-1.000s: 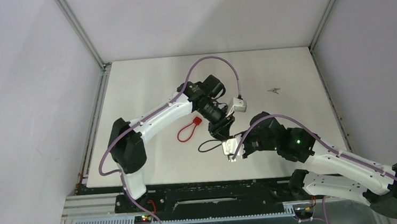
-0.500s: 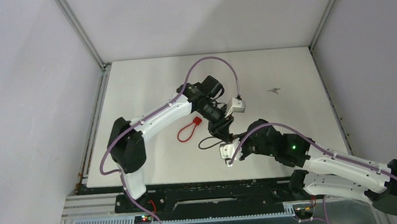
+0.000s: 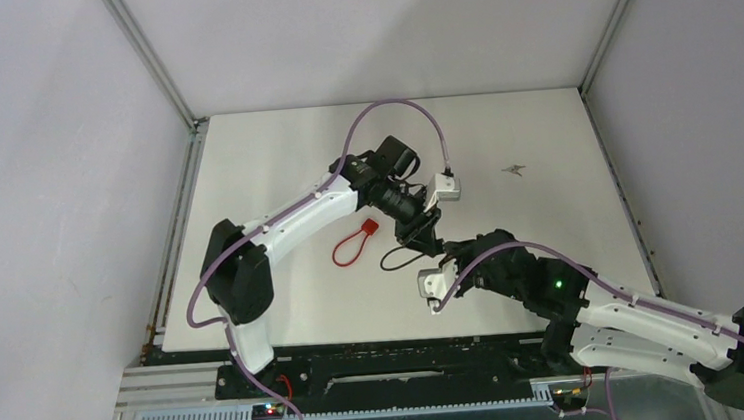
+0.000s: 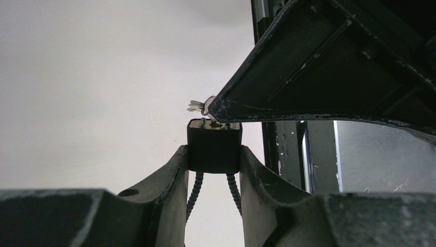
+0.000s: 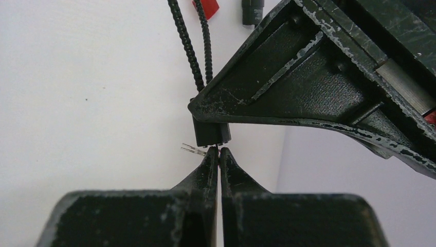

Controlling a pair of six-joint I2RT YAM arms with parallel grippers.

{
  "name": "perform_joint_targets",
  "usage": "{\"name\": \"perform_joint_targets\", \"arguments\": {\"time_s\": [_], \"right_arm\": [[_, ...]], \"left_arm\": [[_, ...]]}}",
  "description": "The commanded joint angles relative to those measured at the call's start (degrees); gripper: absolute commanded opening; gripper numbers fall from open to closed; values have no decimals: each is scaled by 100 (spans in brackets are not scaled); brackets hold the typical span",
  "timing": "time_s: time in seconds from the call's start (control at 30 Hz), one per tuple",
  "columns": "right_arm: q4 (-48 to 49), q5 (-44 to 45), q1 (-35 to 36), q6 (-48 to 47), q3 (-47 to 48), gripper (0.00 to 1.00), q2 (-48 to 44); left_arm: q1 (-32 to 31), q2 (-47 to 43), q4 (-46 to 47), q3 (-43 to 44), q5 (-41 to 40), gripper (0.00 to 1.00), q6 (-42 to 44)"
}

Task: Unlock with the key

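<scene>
My left gripper (image 4: 213, 154) is shut on a small black padlock (image 4: 213, 149), pinched by its sides, with its black cable loop (image 4: 191, 198) hanging between the fingers. In the top view the left gripper (image 3: 428, 240) meets the right gripper (image 3: 449, 255) at mid-table. My right gripper (image 5: 219, 153) is shut on the key, pressed against the bottom of the padlock (image 5: 211, 133). Only the key's silver ring (image 5: 192, 150) and other small keys stick out to the left. The key blade is hidden.
A red cable lock (image 3: 350, 242) lies on the table left of the grippers, and its end shows in the right wrist view (image 5: 205, 6). A small grey object (image 3: 515, 170) lies at the back right. The black cable (image 3: 393, 261) trails left under the grippers.
The right arm has stretched forward and its gripper has turned at the padlock. The left gripper with the padlock has shifted slightly forward, and the black cable has followed.
</scene>
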Motion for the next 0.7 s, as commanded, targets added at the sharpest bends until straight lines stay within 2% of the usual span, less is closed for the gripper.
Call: {"name": "perform_joint_targets", "arguments": {"time_s": [0.0, 0.47, 0.6, 0.67], "right_arm": [[-92, 1592, -203, -359, -82, 0, -285], [-72, 1746, -798, -654, -206, 0, -624], [-293, 1167, -795, -267, -103, 0, -772], [-518, 384, -868, 152, 57, 0, -862]], "left_arm": [[347, 77, -1019, -263, -537, 0, -327], [530, 215, -1145, -239, -859, 0, -404], [536, 206, -1275, -110, -630, 0, -304], [534, 174, -1359, -41, -383, 0, -207]]}}
